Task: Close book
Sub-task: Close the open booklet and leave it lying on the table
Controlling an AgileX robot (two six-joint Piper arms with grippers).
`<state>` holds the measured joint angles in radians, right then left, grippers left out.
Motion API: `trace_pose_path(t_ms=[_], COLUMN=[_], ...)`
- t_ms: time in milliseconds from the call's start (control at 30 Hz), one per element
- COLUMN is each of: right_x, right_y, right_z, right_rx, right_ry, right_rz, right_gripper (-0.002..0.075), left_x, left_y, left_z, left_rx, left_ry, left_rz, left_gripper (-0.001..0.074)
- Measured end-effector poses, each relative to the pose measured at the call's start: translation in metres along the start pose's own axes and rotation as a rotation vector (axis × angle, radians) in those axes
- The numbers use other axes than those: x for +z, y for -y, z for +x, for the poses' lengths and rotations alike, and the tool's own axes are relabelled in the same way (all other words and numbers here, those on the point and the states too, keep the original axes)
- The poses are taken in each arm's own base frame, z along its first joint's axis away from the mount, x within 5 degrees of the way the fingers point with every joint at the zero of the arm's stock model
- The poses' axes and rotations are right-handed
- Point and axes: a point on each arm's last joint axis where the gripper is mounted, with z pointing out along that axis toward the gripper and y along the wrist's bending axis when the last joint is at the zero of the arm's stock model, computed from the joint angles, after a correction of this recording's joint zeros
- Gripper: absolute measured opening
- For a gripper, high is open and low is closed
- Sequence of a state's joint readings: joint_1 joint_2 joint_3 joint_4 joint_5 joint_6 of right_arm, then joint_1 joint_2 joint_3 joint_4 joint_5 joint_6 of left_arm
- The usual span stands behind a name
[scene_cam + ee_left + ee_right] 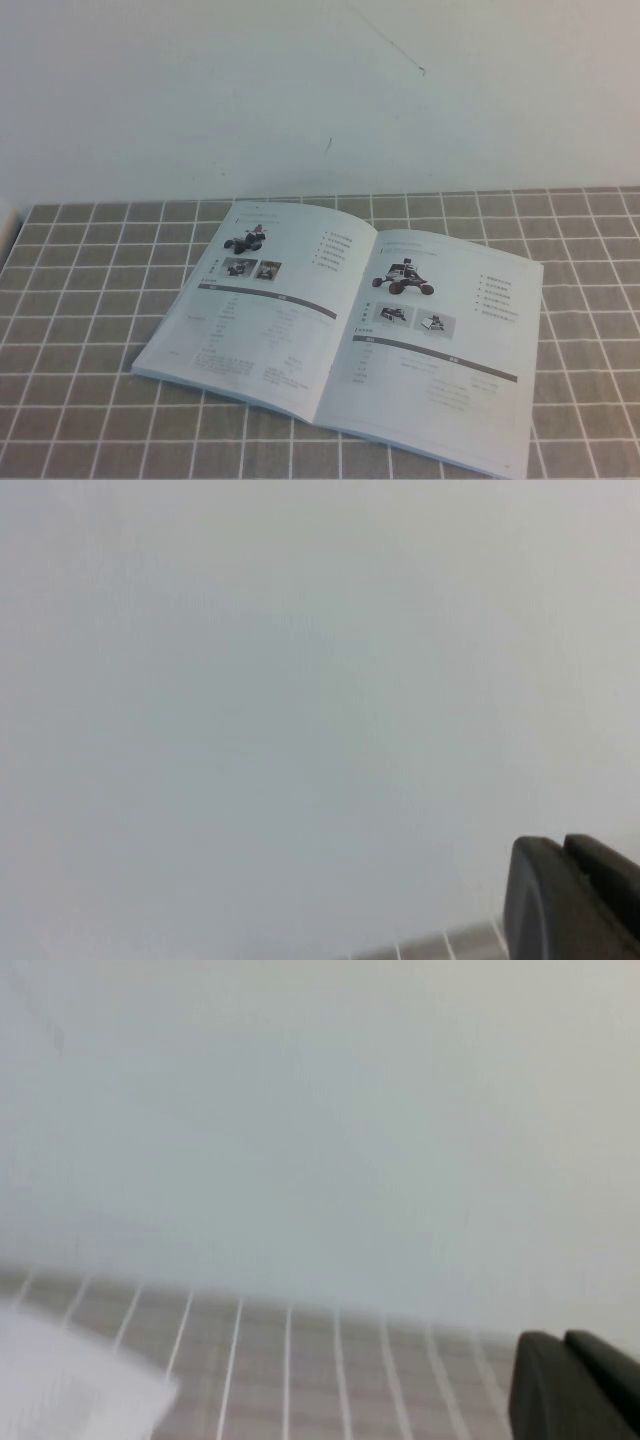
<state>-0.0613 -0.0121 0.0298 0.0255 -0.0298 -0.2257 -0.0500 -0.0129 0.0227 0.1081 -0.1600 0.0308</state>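
An open book [345, 335] lies flat on the grey checked tablecloth [80, 290] in the high view, both pages showing pictures of wheeled robots and tables of text. Neither arm appears in the high view. In the left wrist view my left gripper [563, 842] is shut with nothing in it, facing the white wall, and the book is out of its sight. My right gripper [563, 1338] is also shut and holds nothing; a blurred white corner of the book [70, 1385] shows well off to its side on the cloth.
A white wall [320, 90] rises right behind the table's far edge. The tablecloth stretches bare on all sides of the book. A pale object edge [5, 222] shows at the far left border.
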Motion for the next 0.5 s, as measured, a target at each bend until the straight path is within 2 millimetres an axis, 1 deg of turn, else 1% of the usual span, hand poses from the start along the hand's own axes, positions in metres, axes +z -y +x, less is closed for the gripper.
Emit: trace_pose_path(t_ms=[133, 267, 333, 400, 500], right_x=[-0.005, -0.017, -0.022, -0.026, -0.031], right_y=[0.007, 0.012, 0.013, 0.014, 0.015], right_z=[-0.03, -0.052, -0.059, -0.063, -0.067], right_rx=[0.005, 0.014, 0.02, 0.063, 0.178], right_ry=[0.339, 0.607, 0.701, 0.761, 0.838], right_rz=[0.077, 0.135, 0.153, 0.148, 0.111], right_gripper=[-0.0003, -0.0003, -0.0003, -0.0003, -0.0003], left_x=[-0.001, -0.003, -0.003, -0.003, -0.003], left_y=[0.0, 0.0, -0.001, -0.001, -0.001], left_z=[-0.016, -0.022, -0.023, -0.023, -0.023], left_rx=[0.002, 0.002, -0.011, -0.015, -0.025], left_ry=[0.176, 0.246, 0.254, 0.257, 0.259], left_rz=[-0.005, -0.006, -0.004, -0.004, -0.003], left_gripper=[-0.0004, -0.0004, -0.0004, -0.0004, -0.0004])
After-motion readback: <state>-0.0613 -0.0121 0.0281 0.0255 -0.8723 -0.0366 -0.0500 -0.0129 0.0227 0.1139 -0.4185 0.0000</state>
